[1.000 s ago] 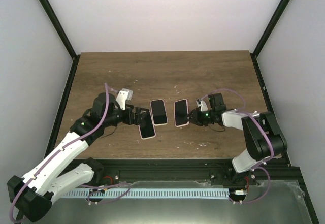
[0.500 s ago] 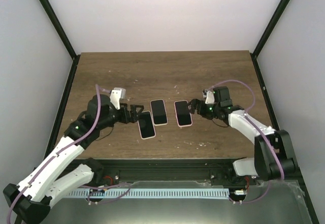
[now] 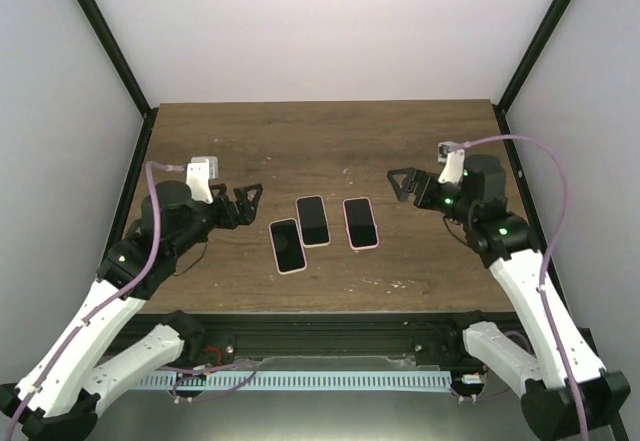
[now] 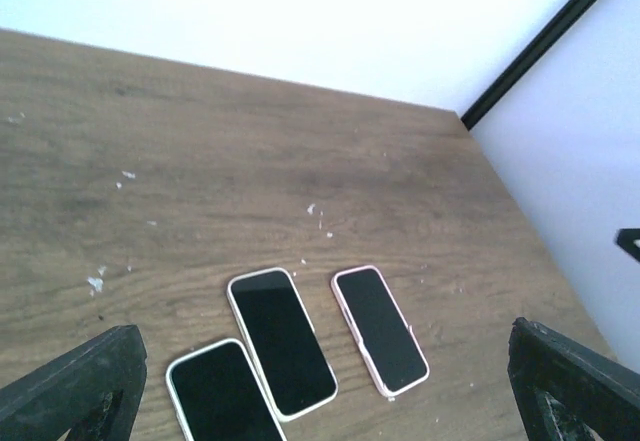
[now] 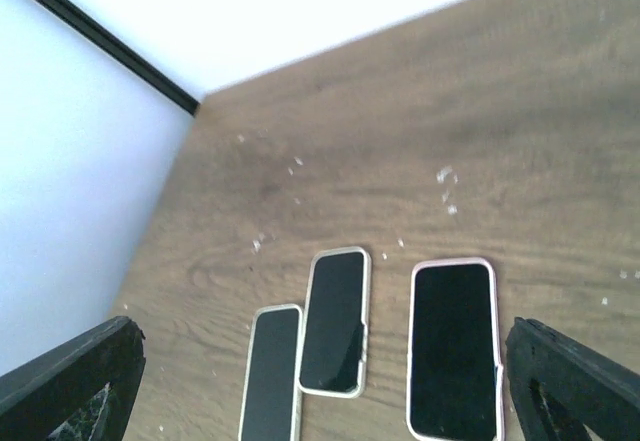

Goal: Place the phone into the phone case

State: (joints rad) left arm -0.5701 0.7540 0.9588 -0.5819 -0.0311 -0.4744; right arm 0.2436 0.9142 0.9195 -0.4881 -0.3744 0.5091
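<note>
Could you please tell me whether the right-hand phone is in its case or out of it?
In: the right-hand phone lies flat on the table, a pink case rim framing its whole screen.

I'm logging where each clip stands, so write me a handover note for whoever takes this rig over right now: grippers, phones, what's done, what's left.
Grippers: the left gripper is open and empty, hovering left of the phones. The right gripper is open and empty, hovering right of them.
Things: three phones lie screen-up on the table. They are the left phone, the middle phone close beside it, and the pink-rimmed phone apart on the right.
Done: each shows a light rim round its screen, so all look cased. No loose case is in view.
Left: probably only checking the seating; the corners are too small to judge.
</note>
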